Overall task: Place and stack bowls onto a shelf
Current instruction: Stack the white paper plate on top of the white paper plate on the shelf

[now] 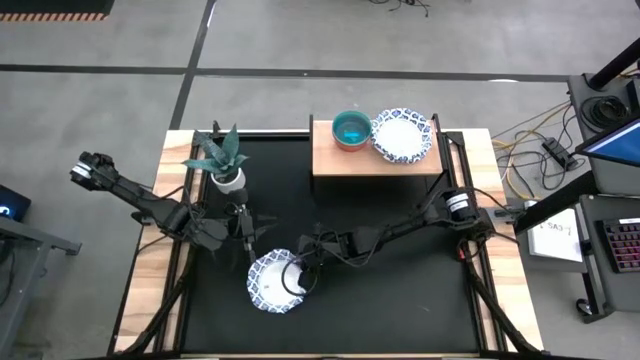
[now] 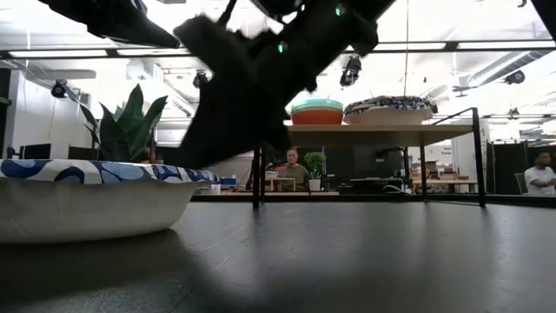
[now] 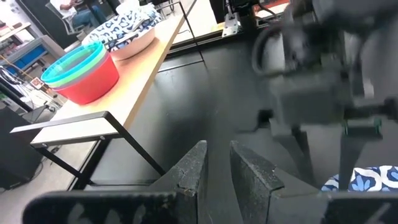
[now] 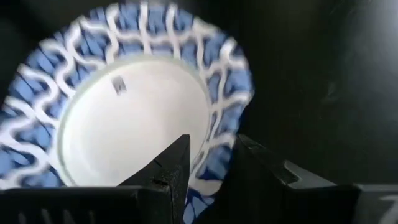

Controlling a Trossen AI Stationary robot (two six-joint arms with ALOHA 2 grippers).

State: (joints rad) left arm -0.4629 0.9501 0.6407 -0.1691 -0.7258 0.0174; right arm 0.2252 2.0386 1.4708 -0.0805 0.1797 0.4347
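Note:
A white bowl with a blue patterned rim (image 1: 275, 282) sits upright on the black table near the front; it also shows in the low view (image 2: 87, 196). My right gripper (image 1: 305, 268) is open at that bowl's right side; in its wrist view (image 4: 214, 163) one finger stands over the inside of the rim and one outside. My left gripper (image 1: 246, 238) hovers left of the bowl, empty, its fingers a narrow gap apart (image 3: 217, 163). The light-wood shelf (image 1: 360, 158) at the back holds a stack of small bowls, teal on top (image 1: 351, 128), red at the bottom (image 3: 87, 81), and a white-blue bowl (image 1: 402, 135). My right gripper comes at the bowl slanting down from the table's right, with the bowl's right rim (image 4: 225, 140) between its two fingers. I cannot tell whether the fingers touch the rim. The bowl rests flat on the table.
A white pot with a green spiky plant (image 1: 222, 160) stands at the back left, just behind my left arm. The shelf's thin dark legs (image 2: 257, 174) stand on the table's far half. People sit in the room beyond the table (image 2: 291, 165).

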